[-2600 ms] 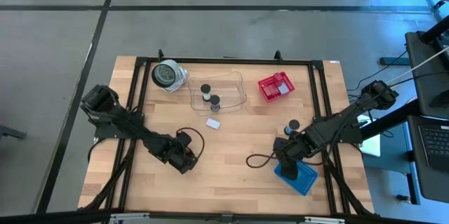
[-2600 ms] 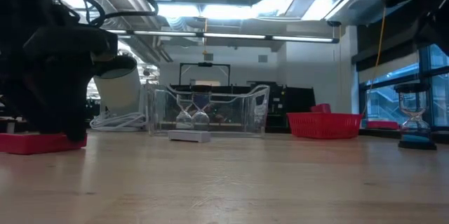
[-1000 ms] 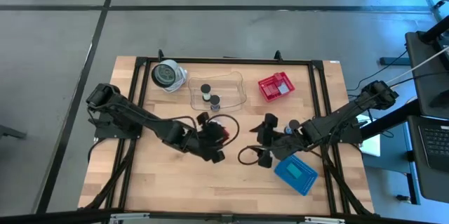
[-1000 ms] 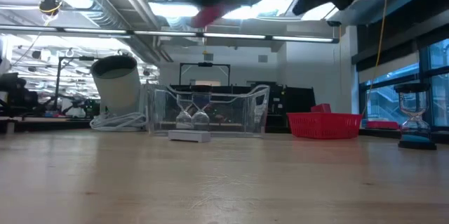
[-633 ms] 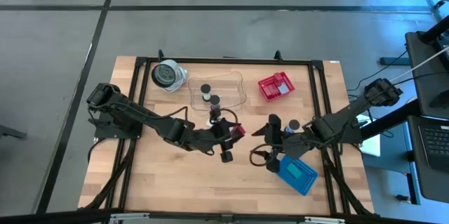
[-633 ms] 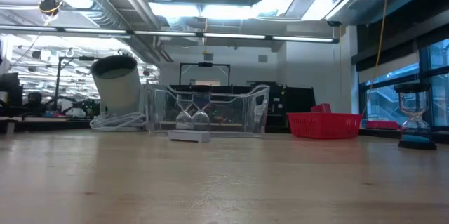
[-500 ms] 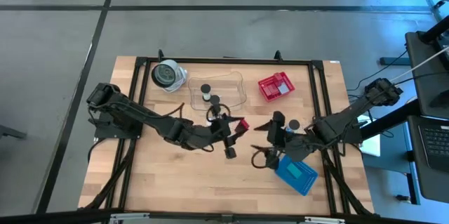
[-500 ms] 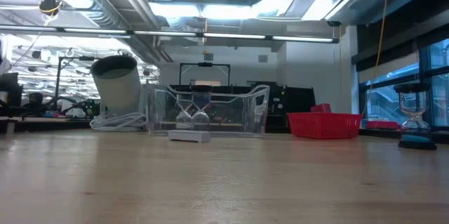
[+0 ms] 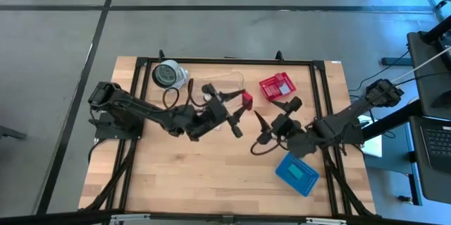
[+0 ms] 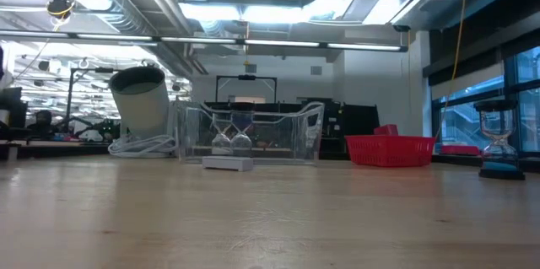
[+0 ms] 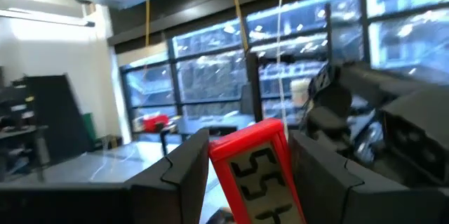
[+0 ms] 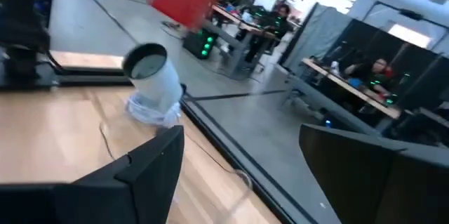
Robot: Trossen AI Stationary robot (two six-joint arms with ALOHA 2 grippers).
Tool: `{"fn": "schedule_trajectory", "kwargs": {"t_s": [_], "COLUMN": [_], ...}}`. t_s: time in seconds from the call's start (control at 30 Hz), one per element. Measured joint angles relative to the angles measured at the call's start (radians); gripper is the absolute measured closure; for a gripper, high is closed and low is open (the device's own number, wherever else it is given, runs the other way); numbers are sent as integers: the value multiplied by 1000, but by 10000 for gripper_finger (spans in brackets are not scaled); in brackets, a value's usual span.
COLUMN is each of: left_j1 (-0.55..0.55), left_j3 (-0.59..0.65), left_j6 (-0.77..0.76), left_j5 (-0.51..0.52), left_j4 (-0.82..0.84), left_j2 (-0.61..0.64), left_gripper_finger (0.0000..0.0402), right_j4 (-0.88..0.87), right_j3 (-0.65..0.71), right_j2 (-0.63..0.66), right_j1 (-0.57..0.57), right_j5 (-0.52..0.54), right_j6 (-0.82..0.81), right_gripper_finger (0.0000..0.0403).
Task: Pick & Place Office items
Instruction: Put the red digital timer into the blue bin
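Wooden slat table (image 9: pixel 211 175), left claw (image 9: pixel 236 116) gripping flat red block (image 9: pixel 246 99)

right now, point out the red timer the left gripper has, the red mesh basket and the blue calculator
red timer (image 11: pixel 258 164), left wrist view, on its display face between the fingers
red mesh basket (image 9: pixel 266 86), high view, on its left rim
blue calculator (image 9: pixel 297 173), high view, middle of its top face

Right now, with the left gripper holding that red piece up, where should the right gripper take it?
Take the red piece by its free end, which sticks out past the left gripper's fingertips. The open right gripper is beside it, so it should probably come straight in from its own side, closing across the flat faces.
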State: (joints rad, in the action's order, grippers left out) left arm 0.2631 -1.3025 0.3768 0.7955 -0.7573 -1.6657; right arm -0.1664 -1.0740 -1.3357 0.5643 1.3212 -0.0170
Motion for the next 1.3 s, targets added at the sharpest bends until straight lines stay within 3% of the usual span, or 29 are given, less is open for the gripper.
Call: {"fn": "schedule_trajectory", "kwargs": {"t_s": [0.2, 0.4, 0.57, 0.73, 1.03, 1.3], "left_j1": [-52, -49, -48, -48, -48, -49], "left_j3": [3, 3, 3, 3, 4, 4], "left_j6": [-67, -54, -42, -41, -38, -36], "left_j5": [-123, -127, -126, -125, -124, -112], "left_j4": [1, -3, -8, -11, -11, -9], "left_j2": [0, 0, 0, 0, 0, 0], "left_gripper_finger": [235, 235, 235, 234, 233, 234], "right_j4": [281, 460, 506, 509, 513, 513], "right_j3": [0, 0, 0, 0, 0, 0], "right_j2": [0, 0, 0, 0, 0, 0], "right_j1": [-64, -95, -119, -129, -130, -130], "right_j5": [-212, -260, -368, -364, -351, -257], "right_j6": [206, 384, 400, 378, 290, 286], "right_gripper_finger": [117, 117, 117, 132, 234, 339]}}
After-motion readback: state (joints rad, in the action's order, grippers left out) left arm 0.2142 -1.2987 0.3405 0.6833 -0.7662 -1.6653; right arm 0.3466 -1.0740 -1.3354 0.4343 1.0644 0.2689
